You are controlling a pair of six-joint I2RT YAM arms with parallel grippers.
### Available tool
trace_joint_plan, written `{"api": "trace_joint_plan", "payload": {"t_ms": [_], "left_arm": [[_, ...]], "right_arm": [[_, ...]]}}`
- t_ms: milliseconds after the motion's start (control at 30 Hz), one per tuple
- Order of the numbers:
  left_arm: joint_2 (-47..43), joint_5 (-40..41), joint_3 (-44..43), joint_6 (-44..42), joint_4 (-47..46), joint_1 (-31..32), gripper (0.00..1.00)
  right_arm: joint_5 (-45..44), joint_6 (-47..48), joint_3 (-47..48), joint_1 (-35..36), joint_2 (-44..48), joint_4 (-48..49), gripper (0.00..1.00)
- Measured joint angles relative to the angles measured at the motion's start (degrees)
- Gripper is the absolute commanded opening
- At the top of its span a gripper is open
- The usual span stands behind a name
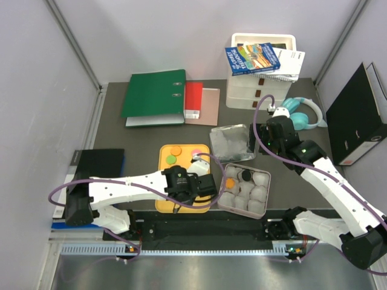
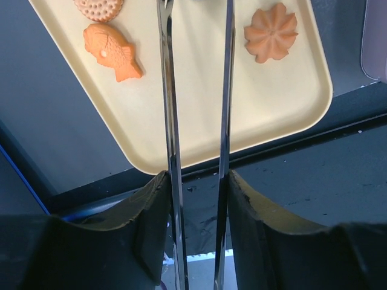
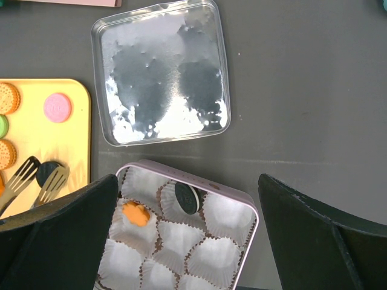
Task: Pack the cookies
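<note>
Right wrist view: a pale pink square tin (image 3: 255,225) lined with white crinkled paper cups (image 3: 175,238) is seen on the dark grey worktop (image 3: 302,90), just beside a yellow plastic tray (image 2: 266,103). Two cookies are held in its cups: an orange flower-shaped cookie (image 3: 136,212) and a black round cookie (image 3: 187,197) standing on edge. A clear plastic lid (image 3: 160,72) is laid flat beyond the tin, apart from it.

The left end effector (image 2: 196,181) is closed on a pair of long metal tongs (image 2: 171,121). Their slotted tips are placed either side of a second black cookie (image 3: 47,171) on the tray; whether it is pinched cannot be told. A pink round cookie (image 3: 57,107), a green cookie (image 1: 172,159), round orange cookies (image 3: 7,96) and an orange fish-shaped cookie (image 2: 112,51) are spread over the tray.

The right end effector (image 3: 187,180) is held wide open and empty above the tin and lid.
</note>
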State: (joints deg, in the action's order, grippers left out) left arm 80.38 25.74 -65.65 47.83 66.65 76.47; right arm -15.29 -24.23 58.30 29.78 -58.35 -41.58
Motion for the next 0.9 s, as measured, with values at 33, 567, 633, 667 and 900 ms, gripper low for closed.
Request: {"api": "trace_joint_plan", "payload": {"t_ms": [33,567,633,667,900], "left_arm": [[0.00,-0.04,0.13,0.00,0.07,0.00,0.38],[4.07,6.49,-23.26,-5.22,8.61,0.09,0.22],[4.68,6.34,-25.49,-7.32,8.39,0.22,0.20],[4.74,5.86,-25.94,-8.00,8.31,0.28,0.20],[5.60,-1.20,-28.39,-14.10,6.05,0.94,0.19]], "right_arm": [[0.00,0.00,0.00,0.00,0.00,0.00,0.99],[0.00,0.02,0.00,0.00,0.00,0.00,0.99],[-0.02,0.04,0.00,0.00,0.00,-0.02,0.99],[-0.07,0.07,0.00,0.00,0.00,-0.04,0.99],[-0.68,0.13,0.00,0.00,0.00,-0.09,0.99]]}}
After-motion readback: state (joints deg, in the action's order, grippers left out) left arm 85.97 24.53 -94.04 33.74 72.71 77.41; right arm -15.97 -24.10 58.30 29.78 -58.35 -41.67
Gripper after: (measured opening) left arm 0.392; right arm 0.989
